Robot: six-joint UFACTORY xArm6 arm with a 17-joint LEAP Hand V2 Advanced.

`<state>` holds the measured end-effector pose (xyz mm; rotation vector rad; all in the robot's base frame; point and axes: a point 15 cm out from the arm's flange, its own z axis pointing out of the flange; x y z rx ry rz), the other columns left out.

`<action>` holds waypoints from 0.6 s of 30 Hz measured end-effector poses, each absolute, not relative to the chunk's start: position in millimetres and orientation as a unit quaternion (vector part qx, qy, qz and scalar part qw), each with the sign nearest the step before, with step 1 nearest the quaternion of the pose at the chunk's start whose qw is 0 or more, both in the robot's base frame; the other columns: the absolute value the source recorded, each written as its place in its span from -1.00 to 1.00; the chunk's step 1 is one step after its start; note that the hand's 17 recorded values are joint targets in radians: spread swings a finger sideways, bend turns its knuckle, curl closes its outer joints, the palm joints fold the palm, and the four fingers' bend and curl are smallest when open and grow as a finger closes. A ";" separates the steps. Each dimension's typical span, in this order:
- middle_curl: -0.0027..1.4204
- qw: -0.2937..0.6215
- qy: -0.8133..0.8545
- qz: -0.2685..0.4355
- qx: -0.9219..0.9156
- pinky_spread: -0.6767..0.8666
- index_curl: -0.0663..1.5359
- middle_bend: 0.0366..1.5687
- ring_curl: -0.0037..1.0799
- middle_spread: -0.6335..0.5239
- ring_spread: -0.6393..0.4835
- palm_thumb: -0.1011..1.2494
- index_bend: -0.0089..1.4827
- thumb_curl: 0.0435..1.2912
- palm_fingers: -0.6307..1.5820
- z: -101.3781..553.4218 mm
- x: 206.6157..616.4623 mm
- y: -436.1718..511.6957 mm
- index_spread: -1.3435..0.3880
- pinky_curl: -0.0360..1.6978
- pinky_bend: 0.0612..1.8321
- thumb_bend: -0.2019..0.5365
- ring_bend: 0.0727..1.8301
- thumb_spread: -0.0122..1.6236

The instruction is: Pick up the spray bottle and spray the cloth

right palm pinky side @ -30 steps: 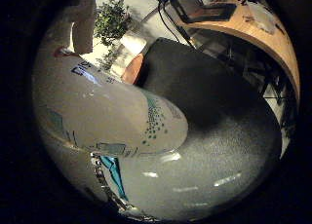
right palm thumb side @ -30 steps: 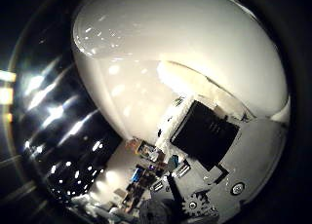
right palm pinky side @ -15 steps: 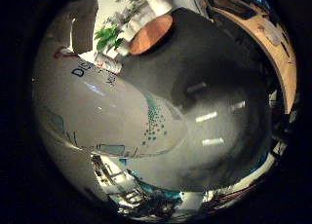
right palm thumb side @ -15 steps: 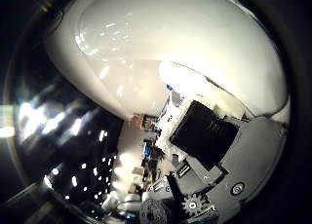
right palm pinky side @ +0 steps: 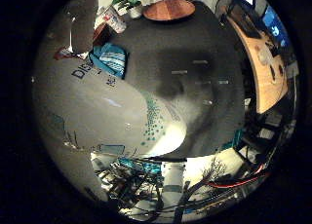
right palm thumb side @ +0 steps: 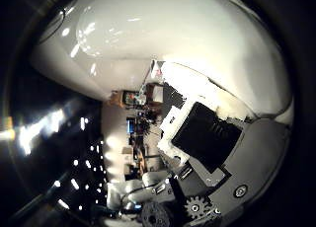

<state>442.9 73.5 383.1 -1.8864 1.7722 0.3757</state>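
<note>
**Holding the spray bottle close against the palm**

Filling most of both palm views, the white spray bottle sits right up against the hand. From the thumb side, the bottle's smooth white body arches across the palm, and a white-and-black finger part presses against its surface, with grey plates and small gears behind it. That finger looks curled onto the bottle, so the hand appears closed around it; how the other fingers lie cannot be made out.

On the little-finger side, the bottle shows dark lettering and a band of teal dots near its rounded end. Its narrower neck part reaches away from the palm, toward the cloth.

A teal and white striped cloth lies on the dark table, just past the bottle's printed shoulder as seen from the palm, and well beyond the hand. Whether the bottle touches the table cannot be told.

Farther out from the hand, at the table's far edge, stand a round wooden tabletop and a potted green plant beside it. Off to one side of the dark table runs a light wooden desk with screens on it.
</note>
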 end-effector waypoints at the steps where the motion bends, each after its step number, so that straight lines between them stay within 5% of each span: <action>1: -0.15 0.247 0.652 0.137 -0.704 -0.42 -0.06 0.72 0.08 -0.09 -0.17 0.53 0.62 0.06 0.66 380.8 439.9 81.2 0.32 0.32 0.15 -0.48 0.57 0.37; 18: -0.15 0.112 0.616 0.085 -0.775 -0.45 -0.07 0.72 0.09 -0.09 -0.17 0.52 0.62 0.05 0.66 360.3 445.0 129.6 0.31 0.32 0.15 -0.49 0.57 0.37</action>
